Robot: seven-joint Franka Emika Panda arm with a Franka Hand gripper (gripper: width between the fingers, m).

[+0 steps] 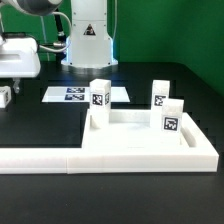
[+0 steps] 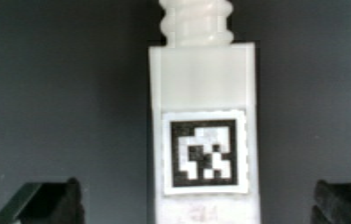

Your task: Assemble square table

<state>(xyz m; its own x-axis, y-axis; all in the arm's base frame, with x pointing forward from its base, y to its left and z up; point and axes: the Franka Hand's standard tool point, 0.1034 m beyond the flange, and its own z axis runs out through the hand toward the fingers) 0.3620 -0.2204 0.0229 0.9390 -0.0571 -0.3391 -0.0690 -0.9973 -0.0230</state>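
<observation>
In the wrist view a white block leg [image 2: 202, 100] lies on the black table, with its threaded end [image 2: 198, 20] pointing away and a black-and-white tag [image 2: 204, 150] facing up. My gripper [image 2: 193, 205] is open, with one dark finger [image 2: 47, 202] on each side of the leg and neither touching it. In the exterior view the gripper [image 1: 14, 68] hangs at the far left, just above that leg [image 1: 5, 97]. The white tabletop [image 1: 135, 127] lies at the exterior view's right. Three tagged legs [image 1: 99, 97] [image 1: 160, 95] [image 1: 172, 118] stand upright on it.
The long white barrier [image 1: 60, 156] runs along the front and round the tabletop. The marker board [image 1: 70, 94] lies flat behind it, in front of the arm's base [image 1: 90, 40]. A green wall closes the back.
</observation>
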